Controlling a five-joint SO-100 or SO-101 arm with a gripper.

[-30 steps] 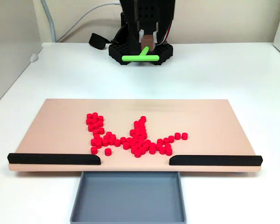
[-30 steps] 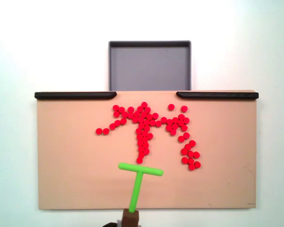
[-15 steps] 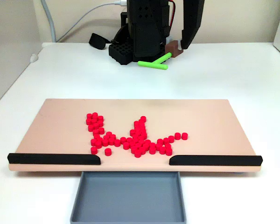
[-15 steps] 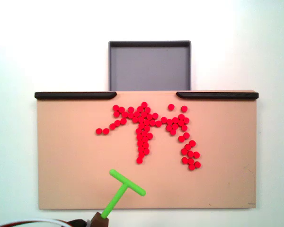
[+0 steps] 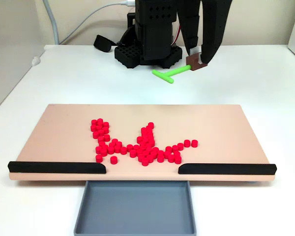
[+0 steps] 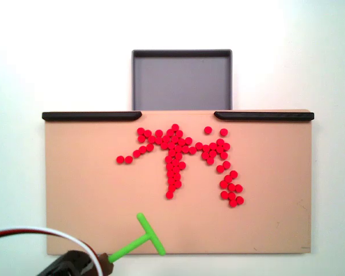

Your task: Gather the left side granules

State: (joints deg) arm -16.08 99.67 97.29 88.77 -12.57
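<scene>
Item: granules (image 6: 178, 155), scattered mid-board (image 6: 80, 195) just short of the black strips (image 6: 92, 115) and the gap onto the grey tray (image 6: 181, 80); gripper (image 5: 195, 63) clamped on the green T-shaped tool (image 6: 139, 242), raised off the board's far corner; risk: a fast sweep likely scatters granules past the gap.

arm: matte black plastic SO-100-type robot arm (image 5: 160, 24), boxy segs, rows of small round holes | base: black perforated plastic base plate (image 5: 130, 55) at far edge of white table | gripper (image 5: 196, 61): black fingers, brown tip block | cables: red wires near upper seg; white + red cable (image 6: 40, 234); grey cable behind
</scene>
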